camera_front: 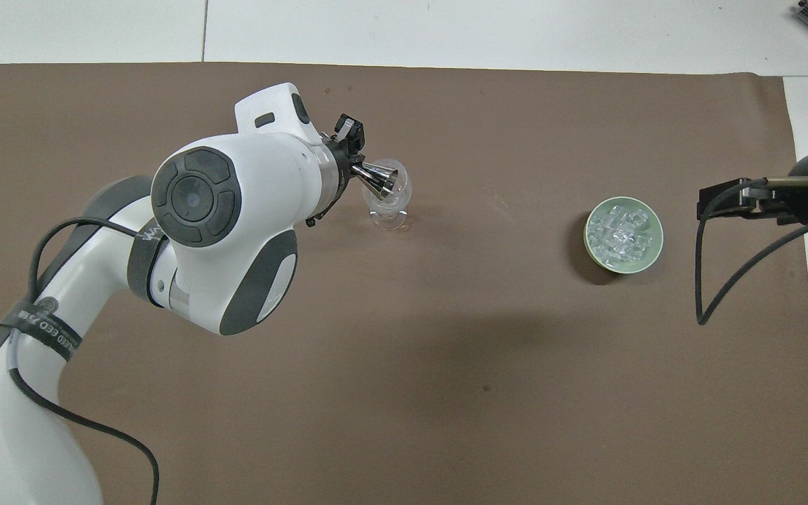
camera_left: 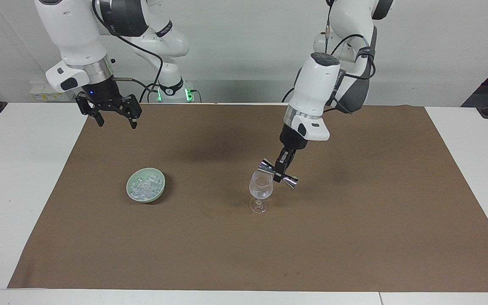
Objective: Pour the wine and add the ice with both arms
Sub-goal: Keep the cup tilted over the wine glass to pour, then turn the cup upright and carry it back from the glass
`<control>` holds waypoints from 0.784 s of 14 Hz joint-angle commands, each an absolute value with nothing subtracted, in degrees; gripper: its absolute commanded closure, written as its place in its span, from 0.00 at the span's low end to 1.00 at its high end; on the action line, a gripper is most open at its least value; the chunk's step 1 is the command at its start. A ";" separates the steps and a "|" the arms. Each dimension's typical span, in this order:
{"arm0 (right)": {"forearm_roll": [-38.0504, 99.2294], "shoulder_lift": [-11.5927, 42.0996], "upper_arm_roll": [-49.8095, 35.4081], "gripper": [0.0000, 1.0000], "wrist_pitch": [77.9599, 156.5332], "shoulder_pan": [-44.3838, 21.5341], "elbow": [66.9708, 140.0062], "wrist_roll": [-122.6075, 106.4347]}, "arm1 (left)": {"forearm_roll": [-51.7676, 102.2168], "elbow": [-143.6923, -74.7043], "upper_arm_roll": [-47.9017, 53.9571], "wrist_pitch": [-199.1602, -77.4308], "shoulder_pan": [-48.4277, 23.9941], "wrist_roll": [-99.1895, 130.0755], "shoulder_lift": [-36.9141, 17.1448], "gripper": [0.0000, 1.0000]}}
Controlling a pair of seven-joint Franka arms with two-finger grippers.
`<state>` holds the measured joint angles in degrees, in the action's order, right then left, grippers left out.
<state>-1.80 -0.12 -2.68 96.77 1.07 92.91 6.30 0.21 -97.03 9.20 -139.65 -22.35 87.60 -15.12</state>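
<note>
A clear wine glass (camera_left: 261,191) stands upright on the brown mat, also seen in the overhead view (camera_front: 391,201). My left gripper (camera_left: 281,171) is shut on a shiny metal double-cone jigger (camera_left: 288,180), tilted with one cup (camera_front: 381,177) over the glass's rim. Ice (camera_left: 144,186) fills a pale green dish (camera_left: 159,192) toward the right arm's end; the ice also shows in the overhead view (camera_front: 621,233). My right gripper (camera_left: 115,120) is open and empty, raised above the mat's corner near the right arm's base, apart from the dish.
A brown mat (camera_left: 354,237) covers most of the white table (camera_left: 11,178). Black cables hang from both arms. A power strip and a green-lit arm base stand at the table's edge by the robots.
</note>
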 commanded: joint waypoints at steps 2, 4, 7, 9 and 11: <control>-0.88 0.00 -2.64 0.00 96.68 1.41 92.72 5.10 | -0.97 -95.71 8.09 -138.25 -23.56 89.82 -15.38 1.00; -0.88 0.00 -2.64 0.00 96.68 1.41 92.72 5.10 | -0.36 -95.54 8.17 -138.25 -23.47 90.35 -15.38 1.00; -0.88 0.00 -2.64 0.00 96.68 1.41 92.72 5.10 | 4.90 -95.62 8.26 -139.13 -22.85 95.44 -15.47 1.00; -0.88 0.00 -2.64 0.00 96.68 1.41 92.72 5.10 | 11.30 -95.80 8.00 -139.22 -22.42 96.15 -15.47 1.00; -0.88 0.00 -2.64 0.00 96.68 1.41 92.72 5.10 | 18.86 -95.71 8.09 -139.66 -20.14 96.33 -15.82 1.00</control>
